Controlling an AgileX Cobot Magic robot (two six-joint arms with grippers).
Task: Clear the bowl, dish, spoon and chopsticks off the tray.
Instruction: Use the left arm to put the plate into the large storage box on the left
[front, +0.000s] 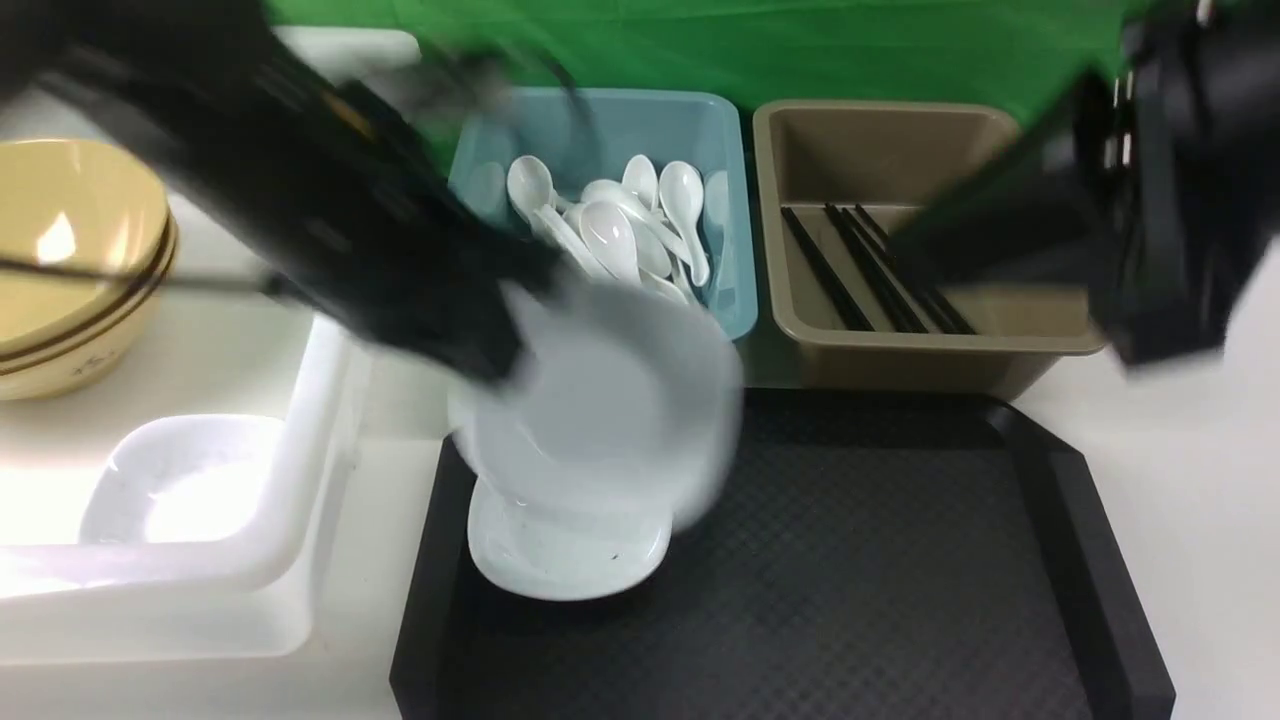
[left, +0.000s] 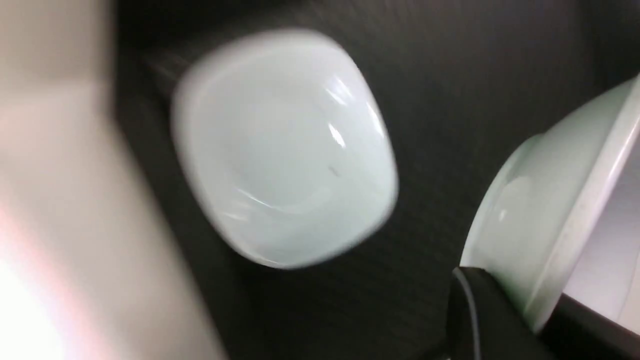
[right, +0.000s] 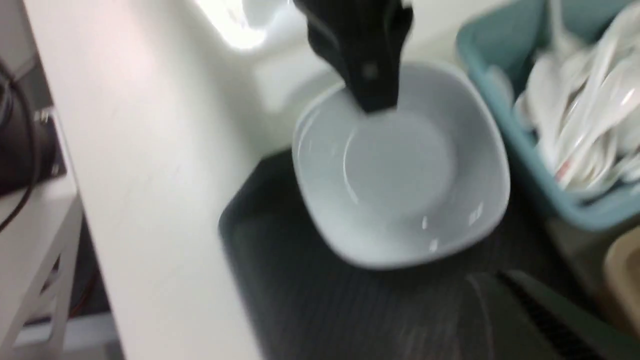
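My left gripper (front: 500, 350) is shut on the rim of a white squarish dish (front: 610, 400) and holds it tilted above the far left of the black tray (front: 900, 560). The left wrist view shows that dish (left: 545, 200) pinched between my fingers (left: 480, 310). A second white dish (front: 560, 555) lies on the tray under it and also shows in the left wrist view (left: 285, 150). My right gripper (front: 910, 250) hangs blurred over the brown tub; its fingers (right: 500, 310) lie close together and empty. No bowl, spoon or chopsticks show on the tray.
Stacked mustard-yellow bowls (front: 70, 260) and a white dish (front: 180, 480) sit in a white bin (front: 310, 450) at the left. A teal tub (front: 720, 130) holds several white spoons. A brown tub (front: 1000, 330) holds black chopsticks (front: 870, 265).
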